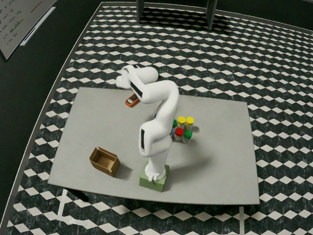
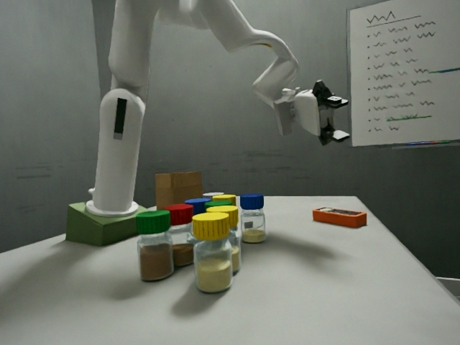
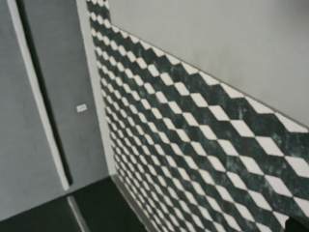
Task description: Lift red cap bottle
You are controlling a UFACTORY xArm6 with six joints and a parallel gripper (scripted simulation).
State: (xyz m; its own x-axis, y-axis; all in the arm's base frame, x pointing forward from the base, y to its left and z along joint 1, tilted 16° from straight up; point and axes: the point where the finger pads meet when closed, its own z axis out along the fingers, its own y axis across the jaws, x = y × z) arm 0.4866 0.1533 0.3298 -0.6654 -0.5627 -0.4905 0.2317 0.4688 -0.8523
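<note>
We are seeing the gripper [image 2: 334, 120] hanging high above the far side of the table [image 2: 334, 282], fingers [image 2: 340, 135] standing wide apart with nothing between them, pointing sideways toward the whiteboard [image 2: 405, 74]. The wrist view is taking in only checkered floor [image 3: 193, 145], grey wall and a table edge — no bottles. Below and beyond the claw, an orange case [image 2: 339, 216] is lying flat on the table.

The red-capped bottle [image 2: 180, 233] is standing well apart from the claw, in the cluster of bottles near the arm's green base [image 2: 80, 230]. It is a short clear jar with a ribbed red screw cap, roughly the lower third filled with brown powder. Its long axis is running vertical, cap pointing up — upright on the table. From above, its cap [image 1: 179, 131] is sitting between the green-capped bottle [image 1: 187, 134] and the arm, with two yellow-capped bottles [image 1: 185, 120] just behind. A cardboard box [image 1: 104, 161] is lying open farther left.
</note>
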